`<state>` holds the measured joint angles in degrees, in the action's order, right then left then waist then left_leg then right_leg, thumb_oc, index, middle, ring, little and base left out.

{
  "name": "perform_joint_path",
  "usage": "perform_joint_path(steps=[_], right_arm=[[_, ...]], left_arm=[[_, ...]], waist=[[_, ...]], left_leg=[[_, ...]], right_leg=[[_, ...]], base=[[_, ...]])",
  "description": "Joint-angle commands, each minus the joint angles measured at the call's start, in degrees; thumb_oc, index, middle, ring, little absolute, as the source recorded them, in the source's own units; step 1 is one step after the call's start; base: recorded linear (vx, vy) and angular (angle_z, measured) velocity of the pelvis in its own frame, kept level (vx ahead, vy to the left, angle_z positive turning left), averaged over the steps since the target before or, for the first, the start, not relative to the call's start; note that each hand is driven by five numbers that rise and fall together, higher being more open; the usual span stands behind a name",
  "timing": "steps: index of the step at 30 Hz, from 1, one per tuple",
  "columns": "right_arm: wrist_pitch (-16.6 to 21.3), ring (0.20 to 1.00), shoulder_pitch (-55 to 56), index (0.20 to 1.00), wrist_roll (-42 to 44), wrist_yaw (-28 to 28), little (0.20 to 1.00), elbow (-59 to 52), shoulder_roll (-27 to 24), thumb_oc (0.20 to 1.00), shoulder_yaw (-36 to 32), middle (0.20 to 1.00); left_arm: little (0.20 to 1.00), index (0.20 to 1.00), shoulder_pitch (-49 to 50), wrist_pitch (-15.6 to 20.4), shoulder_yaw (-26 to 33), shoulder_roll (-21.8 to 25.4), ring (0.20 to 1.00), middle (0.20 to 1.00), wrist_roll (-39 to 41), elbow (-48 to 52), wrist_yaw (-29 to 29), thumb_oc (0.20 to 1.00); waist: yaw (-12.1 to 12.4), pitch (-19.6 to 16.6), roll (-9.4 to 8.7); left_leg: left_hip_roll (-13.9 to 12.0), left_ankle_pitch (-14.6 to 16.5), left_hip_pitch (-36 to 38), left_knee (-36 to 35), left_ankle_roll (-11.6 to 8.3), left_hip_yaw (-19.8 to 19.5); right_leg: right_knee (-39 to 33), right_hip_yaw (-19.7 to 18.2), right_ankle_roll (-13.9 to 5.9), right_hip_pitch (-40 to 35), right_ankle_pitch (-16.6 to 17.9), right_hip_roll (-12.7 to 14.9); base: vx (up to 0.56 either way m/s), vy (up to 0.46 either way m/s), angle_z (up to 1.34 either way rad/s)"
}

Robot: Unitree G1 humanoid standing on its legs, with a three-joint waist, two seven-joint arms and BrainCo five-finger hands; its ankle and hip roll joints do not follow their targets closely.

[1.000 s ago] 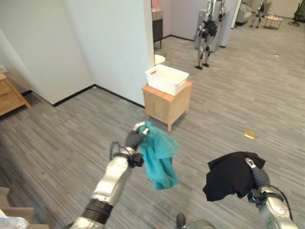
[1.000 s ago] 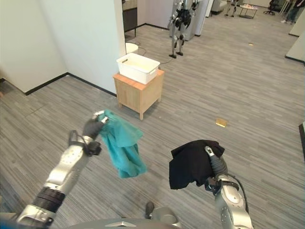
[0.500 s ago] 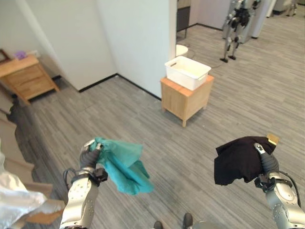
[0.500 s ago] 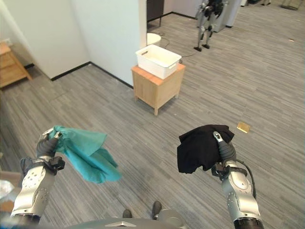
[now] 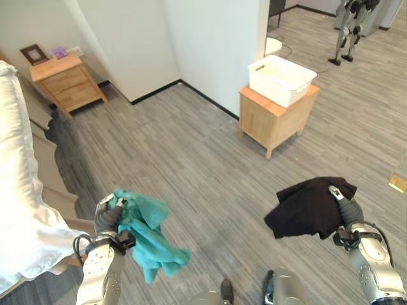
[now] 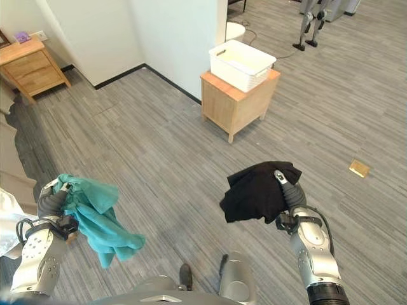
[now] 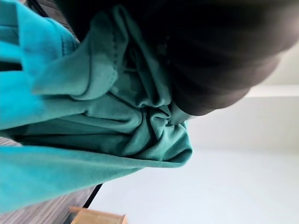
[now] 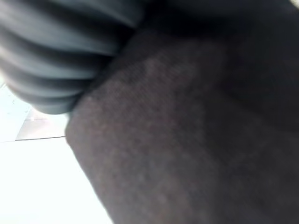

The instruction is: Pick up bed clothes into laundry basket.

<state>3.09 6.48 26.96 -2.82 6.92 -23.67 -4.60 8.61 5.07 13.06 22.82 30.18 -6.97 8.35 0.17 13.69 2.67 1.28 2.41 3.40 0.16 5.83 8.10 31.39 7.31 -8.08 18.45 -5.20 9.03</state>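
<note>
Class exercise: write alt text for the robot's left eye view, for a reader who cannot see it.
The left robot hand grips a teal cloth and the right robot hand a black garment, both held above grey wood-look flooring. Farther off, a white laundry basket sits on a small wooden cabinet beside a white wall.

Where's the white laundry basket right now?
The white laundry basket sits on a small wooden side table beside the white wall corner, ahead and to the robot's right, well away from both hands.
</note>
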Motion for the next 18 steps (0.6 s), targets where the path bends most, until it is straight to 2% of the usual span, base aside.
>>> perform_joint_path(steps=[1,4,8,9,10,11,12,13,14,15,16,17,18], right_arm=[[4.28,0.200,-1.38,0.200,2.15,0.75,0.200,-1.71,-0.06,0.200,-4.06,0.200],[4.26,0.200,-0.52,0.200,1.83,0.93,0.200,-2.34,-0.66,0.200,-4.38,0.200],[4.54,0.200,-1.19,0.200,1.45,0.56,0.200,-2.04,-1.90,0.200,-4.23,0.200],[4.43,0.200,-2.09,0.200,2.26,0.13,0.200,-1.90,-2.27,0.200,-4.15,0.200],[5.18,0.200,-3.67,0.200,3.03,1.15,0.200,-0.88,-2.95,0.200,-3.30,0.200],[5.96,0.200,-4.78,0.200,4.93,1.18,0.200,-1.28,-3.15,0.200,-3.00,0.200],[5.99,0.200,-4.86,0.200,4.99,1.16,0.200,-1.22,-3.16,0.200,-3.03,0.200],[6.38,0.200,-4.87,0.200,5.98,1.17,0.200,-1.54,-3.35,0.200,-3.38,0.200],[6.86,0.200,-5.39,0.200,5.98,2.65,0.200,-0.95,-4.40,0.200,-3.06,0.200],[6.90,0.200,-5.48,0.200,5.96,2.72,0.200,-0.88,-4.36,0.200,-3.04,0.200],[6.82,0.200,-5.90,0.200,5.60,4.79,0.200,-0.76,-5.13,0.200,-2.77,0.200],[6.65,0.200,-6.01,0.200,5.98,5.10,0.200,-1.10,-5.37,0.200,-2.72,0.200],[6.62,0.200,-6.03,0.200,5.99,5.10,0.200,-1.13,-5.37,0.200,-2.79,0.200]], left_arm=[[0.200,0.200,-3.88,5.32,1.58,4.13,0.200,0.200,-0.97,2.64,-0.65,0.200],[0.200,0.200,-5.29,5.69,0.47,4.71,0.200,0.200,-1.49,2.09,-0.78,0.200],[0.200,0.200,-6.00,6.34,-0.70,3.09,0.200,0.200,-1.44,2.25,-1.03,0.200],[0.200,0.200,-6.20,6.22,-0.90,2.34,0.200,0.200,-1.10,2.17,-1.32,0.200],[0.200,0.200,-6.50,6.54,-1.70,1.56,0.200,0.200,0.43,2.26,-1.25,0.200],[0.200,0.200,-6.87,6.52,-2.13,1.06,0.200,0.200,1.56,2.69,-1.52,0.200],[0.200,0.200,-6.94,6.51,-2.12,1.08,0.200,0.200,1.57,2.70,-1.53,0.200],[0.200,0.200,-6.98,6.39,-2.60,1.07,0.200,0.200,2.23,3.00,-1.96,0.200],[0.200,0.200,-7.47,6.18,-3.68,1.43,0.200,0.200,2.89,3.47,-1.94,0.200],[0.200,0.200,-7.52,6.16,-3.70,1.49,0.200,0.200,2.89,3.48,-1.90,0.200],[0.200,0.200,-9.00,5.93,-4.91,1.22,0.200,0.200,3.93,2.40,-1.33,0.200],[0.200,0.200,-9.90,5.74,-5.58,1.10,0.200,0.200,4.00,2.07,-1.36,0.200],[0.200,0.200,-10.02,5.75,-5.62,1.11,0.200,0.200,3.99,2.02,-1.36,0.200]], waist=[[-4.84,-2.35,-3.15],[-6.81,-3.09,-3.15],[-6.85,-4.73,-2.75],[-7.00,-5.56,-2.03],[-6.72,-5.86,-1.27],[-6.17,-5.65,-1.75],[-6.36,-5.69,-1.98],[-6.18,-5.12,-3.16],[-5.38,-3.83,-4.58],[-5.30,-3.66,-4.48],[-4.73,-2.75,-4.71],[-4.05,-2.34,-4.87],[-4.00,-2.37,-5.02]], left_leg=[[-1.74,8.33,11.26,-1.00,-4.56,-6.78],[-2.83,9.58,14.71,-1.95,-5.91,-8.52],[-4.10,9.00,15.79,0.97,-7.38,-9.10],[-5.52,6.07,15.35,3.60,-8.84,-9.09],[-7.84,-1.59,12.08,14.75,-11.47,-8.01],[-8.41,-6.12,7.90,23.13,-12.23,-7.72],[-8.17,-6.26,7.39,23.50,-12.25,-8.01],[-8.64,-9.18,3.38,31.72,-12.75,-6.59],[-10.15,-9.73,-1.29,40.75,-11.85,-3.43],[-10.37,-9.47,-1.53,41.39,-11.85,-3.45],[-14.87,-8.89,-5.86,40.58,-11.34,1.62],[-15.74,-7.95,-8.43,39.03,-11.20,2.86],[-15.55,-8.15,-8.52,38.87,-11.02,3.01]], right_leg=[[-22.57,-0.35,-1.14,-0.25,8.91,-3.35],[-31.73,-0.03,-2.08,0.32,12.56,-5.29],[-29.62,2.43,-0.70,-1.74,13.88,-4.62],[-29.29,2.58,0.25,-2.93,12.88,-5.68],[-28.33,3.15,2.40,-5.73,11.04,-7.42],[-29.34,3.60,3.94,-8.63,9.85,-7.77],[-29.53,3.74,4.01,-8.50,10.14,-7.50],[-30.85,3.95,5.49,-11.36,9.06,-7.37],[-32.37,4.14,7.39,-15.46,6.91,-7.71],[-32.41,4.12,7.45,-15.49,6.93,-7.89],[-33.49,4.12,8.35,-19.11,5.03,-8.47],[-33.95,4.01,8.19,-20.68,4.55,-8.18],[-34.01,3.98,8.17,-20.55,4.72,-7.98]], base=[[0.60,-0.181,0.12],[0.39,-0.125,0.47],[0.39,-0.200,0.41],[0.40,-0.278,0.14],[0.55,-0.413,0.11],[0.38,-0.309,0.27],[0.25,-0.295,0.36],[0.31,-0.404,0.09],[0.32,-0.396,-0.04],[0.45,-0.416,-0.21],[0.36,-0.209,-0.08],[0.36,-0.209,0.03],[0.36,-0.052,0.15]])
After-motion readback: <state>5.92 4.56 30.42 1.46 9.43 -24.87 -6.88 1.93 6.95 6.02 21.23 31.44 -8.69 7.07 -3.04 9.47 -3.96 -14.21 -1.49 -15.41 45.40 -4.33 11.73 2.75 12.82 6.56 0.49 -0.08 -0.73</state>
